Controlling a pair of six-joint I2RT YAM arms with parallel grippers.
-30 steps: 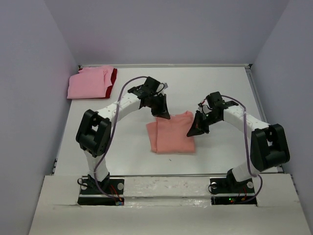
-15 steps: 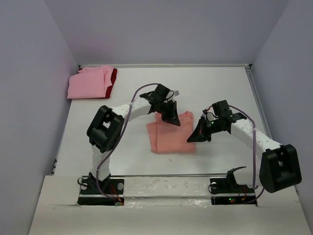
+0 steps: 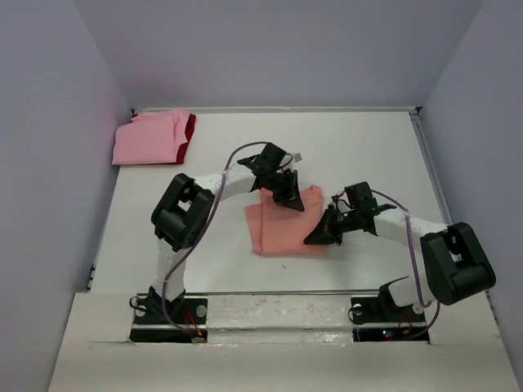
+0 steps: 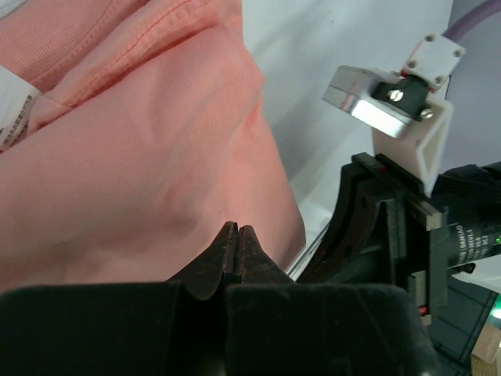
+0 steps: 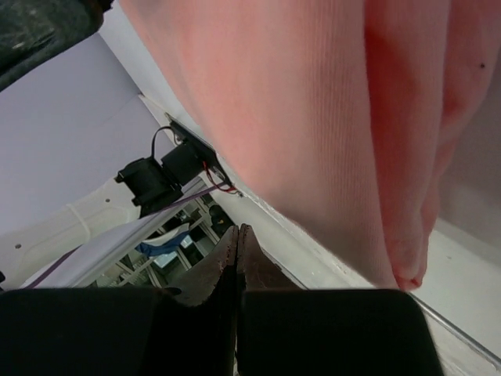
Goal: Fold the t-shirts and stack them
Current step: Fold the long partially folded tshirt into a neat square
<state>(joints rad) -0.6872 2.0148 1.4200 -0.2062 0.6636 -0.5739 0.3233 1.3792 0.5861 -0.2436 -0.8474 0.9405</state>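
A salmon-orange t-shirt (image 3: 280, 227) lies folded in the middle of the table. My left gripper (image 3: 297, 205) is over its far right part, shut, with nothing between the fingers; in the left wrist view its tips (image 4: 237, 229) sit right at the salmon cloth (image 4: 133, 172). My right gripper (image 3: 310, 241) is at the shirt's near right edge, also shut and empty. In the right wrist view its tips (image 5: 237, 229) point past the cloth (image 5: 313, 102) toward the table's front. A lighter pink t-shirt (image 3: 147, 140) lies folded on a dark red one (image 3: 190, 128) at the back left corner.
Grey walls close the table (image 3: 359, 147) on three sides. The right arm's wrist camera mount (image 4: 399, 94) shows close beside my left gripper. A raised white ledge (image 3: 278, 306) runs along the near edge between the arm bases.
The left gripper slid right and nearer, onto the shirt's far right part. The right gripper came left and down to the shirt's near right edge. Both stayed shut.
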